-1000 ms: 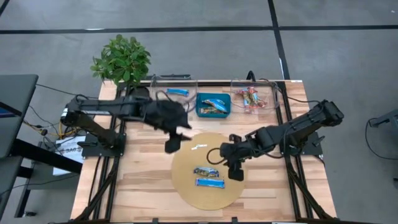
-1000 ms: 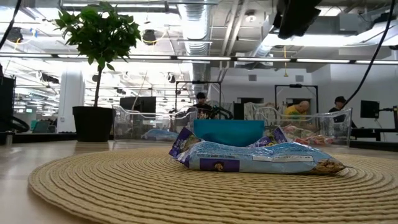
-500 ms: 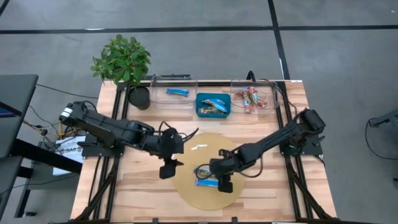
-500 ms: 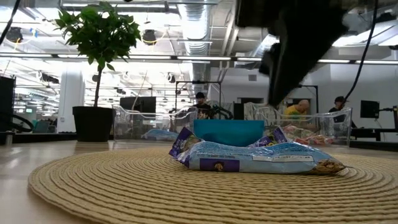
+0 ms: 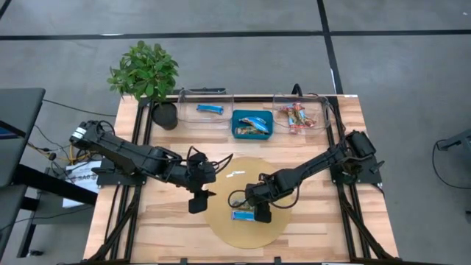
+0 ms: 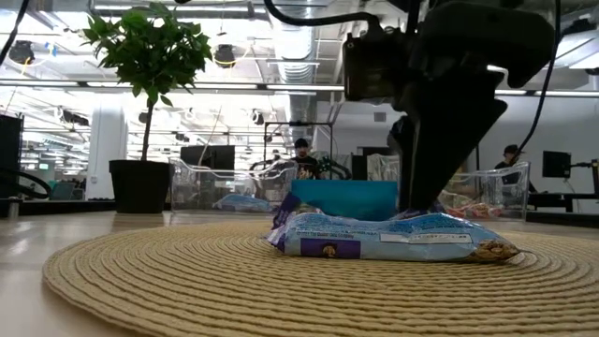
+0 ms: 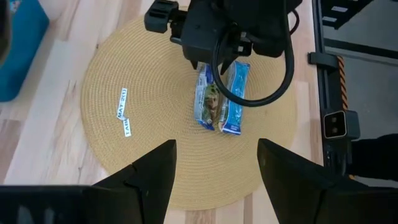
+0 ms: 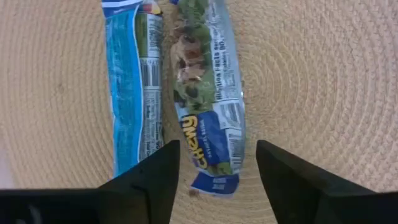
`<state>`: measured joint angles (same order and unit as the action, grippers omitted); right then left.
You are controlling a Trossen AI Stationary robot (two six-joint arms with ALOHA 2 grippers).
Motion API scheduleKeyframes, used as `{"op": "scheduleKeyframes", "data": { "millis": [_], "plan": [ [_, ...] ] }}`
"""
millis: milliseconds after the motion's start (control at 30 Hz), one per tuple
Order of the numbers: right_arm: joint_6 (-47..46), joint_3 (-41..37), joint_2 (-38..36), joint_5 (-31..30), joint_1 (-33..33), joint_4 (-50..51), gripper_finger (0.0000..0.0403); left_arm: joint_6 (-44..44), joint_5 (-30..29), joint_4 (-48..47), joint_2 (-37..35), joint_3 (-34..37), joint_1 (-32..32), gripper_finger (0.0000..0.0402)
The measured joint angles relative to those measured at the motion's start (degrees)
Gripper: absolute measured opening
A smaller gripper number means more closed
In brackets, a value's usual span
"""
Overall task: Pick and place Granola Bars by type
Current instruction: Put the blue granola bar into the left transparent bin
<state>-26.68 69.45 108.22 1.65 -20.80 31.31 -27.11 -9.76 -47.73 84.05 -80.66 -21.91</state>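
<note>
Two Granola Bars lie side by side on the round woven mat (image 5: 227, 180): a bright blue one (image 8: 127, 93) and a blue-and-silver one (image 8: 208, 93). My right gripper (image 8: 217, 186) is down over them, open, with its fingers on either side of the blue-and-silver bar's end toward the table's right. In the high view this gripper (image 5: 259, 210) hides part of that bar, and the rest shows beside the bright blue one (image 5: 243, 216). My left gripper (image 5: 197, 200) hangs open over the mat's left edge, nothing between its fingers (image 7: 149, 180). My right gripper comes from above, slanting from the table's right, and straddles the blue-and-silver bar's right end (image 8: 214, 177). The bar lies flat on the mat. Whether a finger touches it I cannot tell.
Along the far edge stand a clear bin holding a blue bar (image 5: 210, 109), a teal tray (image 5: 252, 124) with bars and a clear bin with red-and-tan bars (image 5: 298, 116). A potted plant (image 5: 145, 71) stands at the far left corner. A label (image 7: 123, 111) lies on the mat.
My right gripper has sunk onto the mat and gone toward the table's left, ending over the two bars. My left gripper has swung from the table's middle toward the near edge and down to the mat's left rim, then kept still.
</note>
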Motion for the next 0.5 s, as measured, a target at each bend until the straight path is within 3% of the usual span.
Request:
{"op": "scheduleKeyframes", "data": {
  "millis": [167,500],
  "plan": [
    [0.18,0.0,-0.02,3.19,0.0,-0.05,0.0185,0.0,0.02,-0.01,0.0,0.0,0.0,0.0217],
    [0.18,0.22,2.59,7.44,0.02,-1.02,0.0059,-0.62,-1.08,-0.07,0.0,0.0,0.02,0.0217]
  ]
}}
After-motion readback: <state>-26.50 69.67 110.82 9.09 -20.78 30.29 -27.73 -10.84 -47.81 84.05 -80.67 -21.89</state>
